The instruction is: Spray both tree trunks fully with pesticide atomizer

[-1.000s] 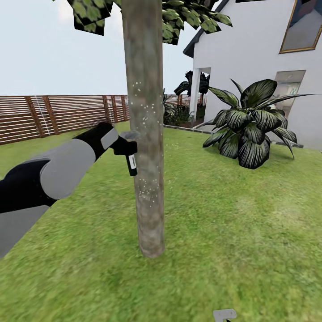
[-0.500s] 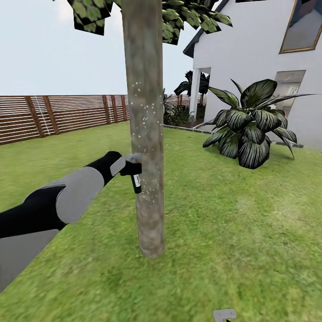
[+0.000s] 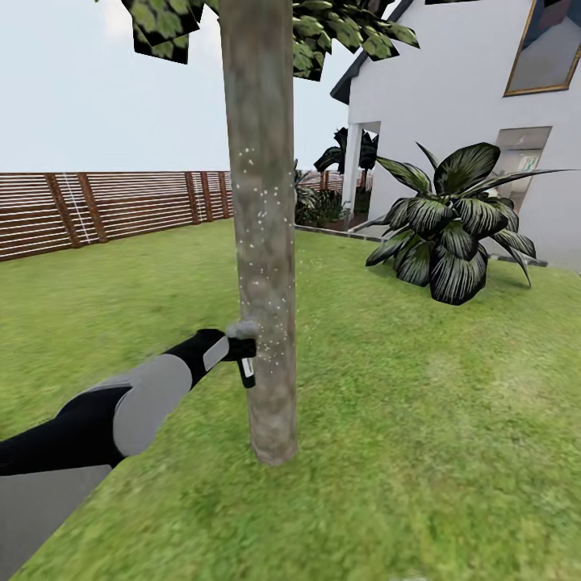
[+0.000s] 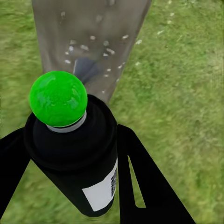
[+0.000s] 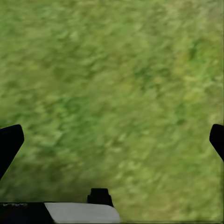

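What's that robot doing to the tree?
The robot's left claw holds a small black pesticide atomizer right up against the tree trunk on the lawn. White specks of pesticide dot the middle of the trunk, and the bottle now sits lower, well above the trunk's base. The right claw is open over bare grass, holding nothing.

Left arm (image 3: 121,415) stretched forward and slightly upward from the lower left, left gripper (image 3: 242,351) clamped on the atomizer (image 4: 77,154), black fingers (image 4: 144,182) pressed to both its sides, right gripper (image 5: 112,140) held spread wide, fingertips (image 5: 9,142) well apart
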